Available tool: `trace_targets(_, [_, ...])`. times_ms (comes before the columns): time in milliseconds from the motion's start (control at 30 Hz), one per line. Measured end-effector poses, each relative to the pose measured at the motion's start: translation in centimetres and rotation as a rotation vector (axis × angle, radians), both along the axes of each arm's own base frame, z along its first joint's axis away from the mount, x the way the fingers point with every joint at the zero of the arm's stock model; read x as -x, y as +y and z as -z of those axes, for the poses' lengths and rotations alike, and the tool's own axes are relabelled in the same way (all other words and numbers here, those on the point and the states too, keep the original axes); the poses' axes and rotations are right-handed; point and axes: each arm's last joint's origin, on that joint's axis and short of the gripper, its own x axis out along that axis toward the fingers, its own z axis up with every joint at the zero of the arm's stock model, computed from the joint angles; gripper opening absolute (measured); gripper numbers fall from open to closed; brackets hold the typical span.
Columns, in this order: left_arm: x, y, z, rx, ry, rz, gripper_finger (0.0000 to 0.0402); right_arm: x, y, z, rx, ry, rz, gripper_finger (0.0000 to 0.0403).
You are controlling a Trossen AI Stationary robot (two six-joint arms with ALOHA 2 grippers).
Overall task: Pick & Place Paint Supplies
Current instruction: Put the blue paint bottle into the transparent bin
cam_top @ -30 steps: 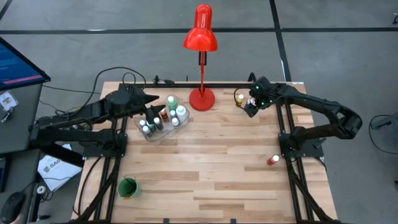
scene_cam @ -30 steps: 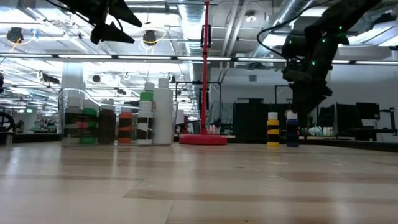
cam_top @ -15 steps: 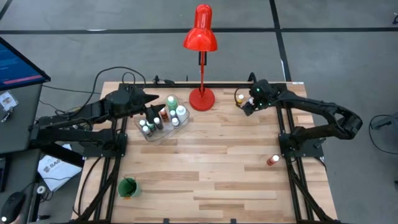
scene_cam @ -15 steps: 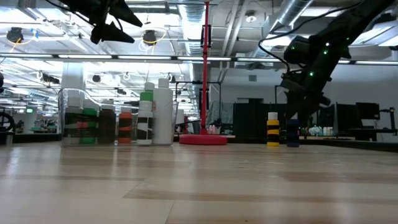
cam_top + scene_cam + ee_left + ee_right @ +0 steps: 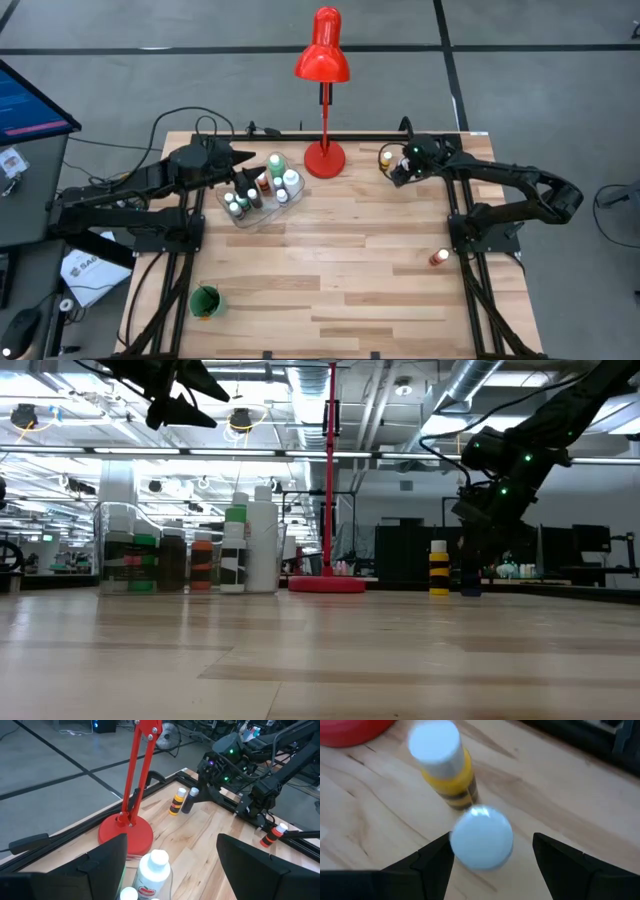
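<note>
A clear container (image 5: 262,192) near the table's far left holds several paint bottles (image 5: 190,560). My left gripper (image 5: 245,165) hovers open above it, and the left wrist view (image 5: 170,870) shows a white bottle below. Near the far right, a yellow-and-black bottle (image 5: 445,767) and a dark bottle with a white cap (image 5: 481,837) stand on the table. My right gripper (image 5: 492,842) is open, one finger on each side of the dark bottle's cap. It also shows in the high view (image 5: 397,172). A red bottle (image 5: 437,258) stands alone by the right edge. Thin brush-like sticks show in the green cup. My right gripper comes at the dark bottle (image 5: 470,575) slanting down from the right, its fingers astride the white cap (image 5: 470,840). One fingertip (image 5: 442,847) lies right against the cap's edge; whether it touches I cannot tell. The bottle's base stays on the table.
A tall red desk lamp (image 5: 324,158) stands at the far middle, its base between container and yellow bottle. A green cup (image 5: 206,300) sits at the near left corner. Bare wood (image 5: 340,260) fills the middle and near part of the table.
My right gripper has tipped from pointing almost straight down to slanting, and has come lower around the dark bottle. The bottles have stayed in place.
</note>
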Motion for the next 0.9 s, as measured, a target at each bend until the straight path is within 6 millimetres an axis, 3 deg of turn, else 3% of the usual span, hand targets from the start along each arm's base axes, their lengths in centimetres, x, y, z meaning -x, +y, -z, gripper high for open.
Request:
trace_targets(200, [0.0,0.0,0.0,-0.001,-0.002,0.0,0.0296,0.3,0.3,0.7,-0.022,0.01,0.014,0.0249])
trace_targets(600, [0.0,0.0,-0.1,-0.003,-0.008,-0.004,0.0296,-0.5,0.0,0.1,0.038,-0.063,-0.014,0.0135])
trace_targets(900, [0.0,0.0,-0.1,-0.004,-0.012,-0.003,0.0296,-0.9,1.1,0.0,0.005,-0.067,-0.032,0.0156])
